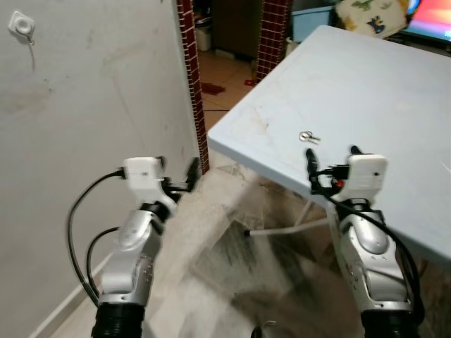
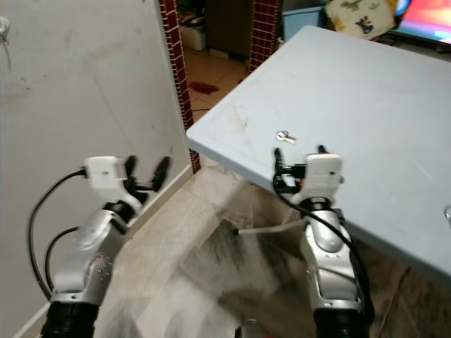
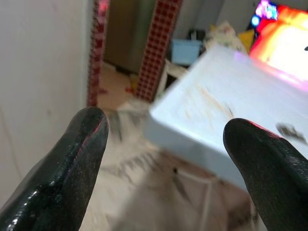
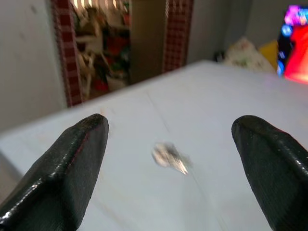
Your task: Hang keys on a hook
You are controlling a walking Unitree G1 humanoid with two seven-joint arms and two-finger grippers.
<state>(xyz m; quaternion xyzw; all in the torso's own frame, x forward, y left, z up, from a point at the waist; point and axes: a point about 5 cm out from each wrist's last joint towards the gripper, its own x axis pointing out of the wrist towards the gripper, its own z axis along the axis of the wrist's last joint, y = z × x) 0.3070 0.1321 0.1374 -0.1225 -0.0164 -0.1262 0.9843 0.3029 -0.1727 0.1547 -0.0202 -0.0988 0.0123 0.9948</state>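
Right claw, fingers spread and empty, faces the keys lying just beyond it on the table; presumably lined up for pickup. Left claw likewise released, idle; hook high on the wall, well apart.

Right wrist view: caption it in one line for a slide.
Open right end effector lined up on the keys lying on the pale blue table, its black fingers spread either side.

soft, even indoor light falls on the pale table before me, without hard shadows. a screen at the far edge blows out in pink and orange glare. the floor beneath smears with motion blur. at my wrists, the keys are a soft smudge and my fingertips loom dark, in sharp focus.
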